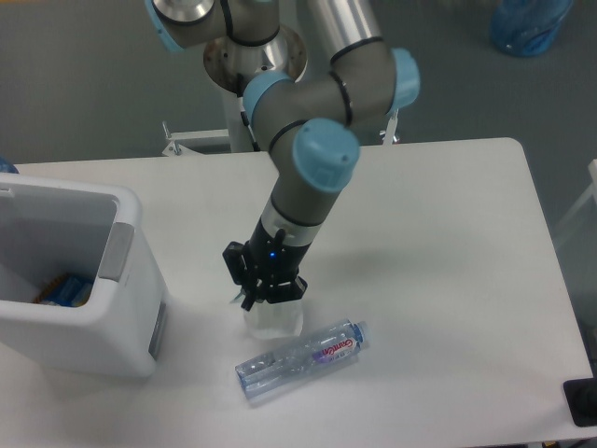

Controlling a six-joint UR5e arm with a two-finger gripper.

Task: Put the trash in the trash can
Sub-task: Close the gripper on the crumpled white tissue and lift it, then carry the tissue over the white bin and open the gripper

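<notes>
Clear plastic bottle (pixel 300 358) lying flat, cap up-right, pincer (pixel 265 297) apparently on tissue (pixel 272 319)

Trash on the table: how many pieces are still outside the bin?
2: the bottle lying near the front edge, and the tissue just behind it, under the gripper. None look hidden.

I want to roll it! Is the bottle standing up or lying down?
Lying down: the clear plastic bottle rests on its side on the white table.
</notes>
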